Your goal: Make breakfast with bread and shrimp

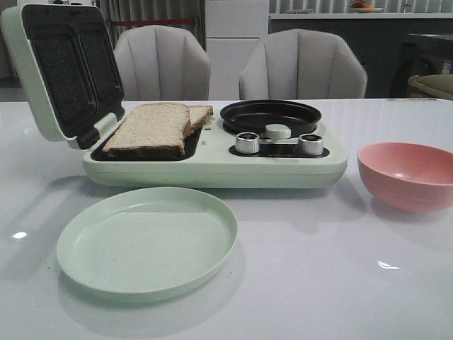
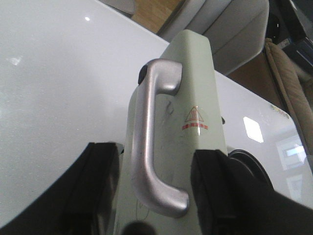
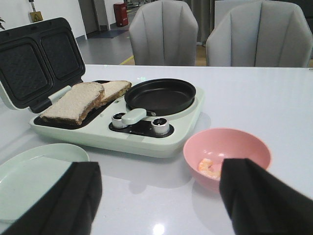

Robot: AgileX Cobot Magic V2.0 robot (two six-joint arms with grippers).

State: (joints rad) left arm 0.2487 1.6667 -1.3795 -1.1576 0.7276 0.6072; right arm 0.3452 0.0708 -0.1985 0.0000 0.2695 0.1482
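On the glossy white tabletop, the bread lies in the open grill. Shrimp sits in the pink bowl, probably one piece. Two grey chairs stand behind. Both arms' fingers are open, holding nothing.

Legible markings. The outer face of the pale green lid carries a red warning triangle with a line of red characters beneath it, too small to read. A yellow sign hangs on the far wall, its content illegible. The two control knobs show no readable figures.
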